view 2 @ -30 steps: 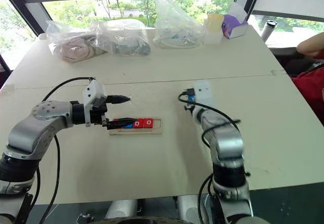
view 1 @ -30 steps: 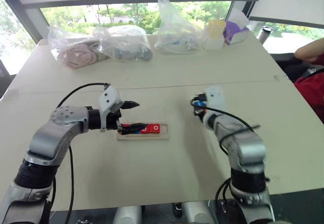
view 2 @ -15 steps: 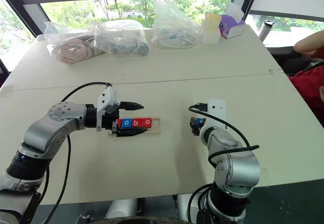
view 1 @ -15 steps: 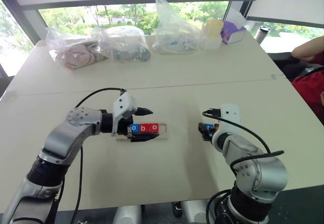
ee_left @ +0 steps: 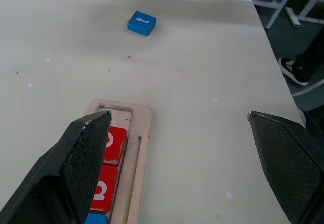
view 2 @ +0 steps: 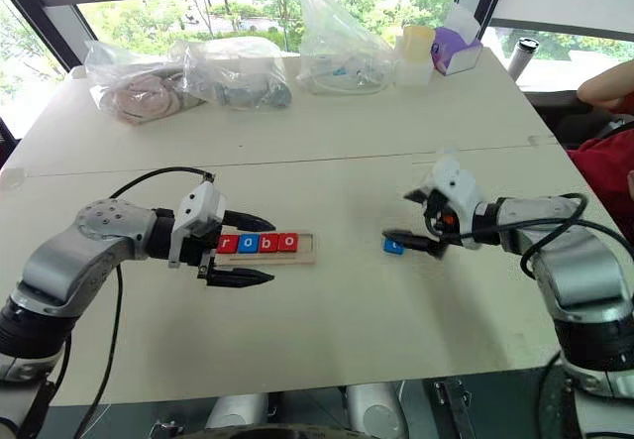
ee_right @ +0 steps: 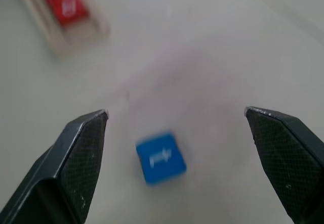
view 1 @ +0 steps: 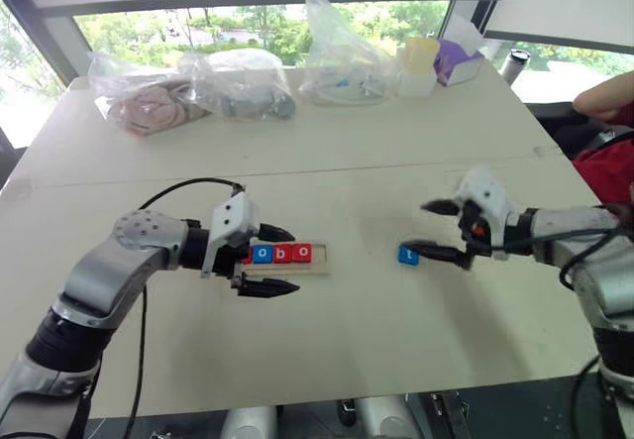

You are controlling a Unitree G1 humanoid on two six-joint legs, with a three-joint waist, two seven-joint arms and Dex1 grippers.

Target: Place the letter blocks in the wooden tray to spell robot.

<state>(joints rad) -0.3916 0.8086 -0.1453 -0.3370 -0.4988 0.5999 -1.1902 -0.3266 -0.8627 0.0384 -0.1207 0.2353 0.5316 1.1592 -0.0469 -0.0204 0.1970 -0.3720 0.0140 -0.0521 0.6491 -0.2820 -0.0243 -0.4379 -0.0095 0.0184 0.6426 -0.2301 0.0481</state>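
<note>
Both pincers stood spread wide with nothing between their black fingers: the left gripper [view 2: 233,251] straddled the left end of the wooden tray [view 2: 306,251], and the right gripper [view 2: 408,217] hung over the loose blue "t" block [view 2: 393,246].

Along the far edge of the table [view 2: 327,330] lay three crumpled clear plastic bags [view 2: 342,48], a pale yellow cup [view 2: 417,45] and a purple box [view 2: 456,51]. A dark flask [view 2: 522,59] stood past the table's far right corner, and a person's arm [view 2: 606,87] in a red garment showed at the right. None of this lay between block and tray; only bare tabletop separated them.

That tray, a shallow frame of pale wood, ran lengthwise left to right. In it sat four flat square tiles in a row, red, blue, red, red [view 2: 287,242], reading r, o, b, o, and its right-hand slot stood free. The "t" block lay flat on the table, well to the right of the tray.
</note>
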